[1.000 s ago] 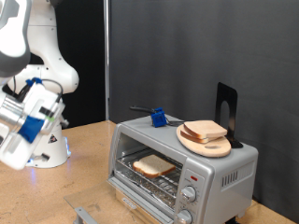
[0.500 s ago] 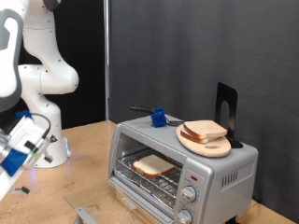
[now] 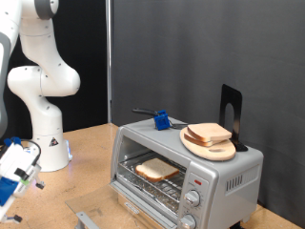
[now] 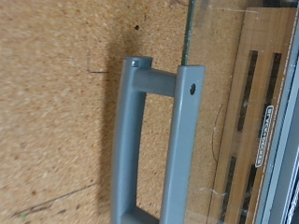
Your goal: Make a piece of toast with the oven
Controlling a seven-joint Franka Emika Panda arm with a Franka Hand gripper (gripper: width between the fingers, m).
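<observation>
Piece of toast point(image 3: 156, 170) lying on the wire rack point(image 3: 151, 180) inside the oven point(image 3: 187, 165), door open and dropped forward. Gripper point(image 3: 13, 176) low at the exterior view's left edge, well apart from the oven (open). Another bread slice point(image 3: 209, 134) resting on a round wooden board point(image 3: 210, 147) atop the oven. Grey door handle point(image 4: 159, 140) filling the wrist view, above a chipboard table point(image 4: 56, 103).

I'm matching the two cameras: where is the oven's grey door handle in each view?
Exterior view: the grey bar-shaped door handle is at the bottom edge, left of the silver toaster oven; the gripper is at the far left.
Wrist view: the handle fills the centre.
Shared landmark: the wooden tabletop.
</observation>
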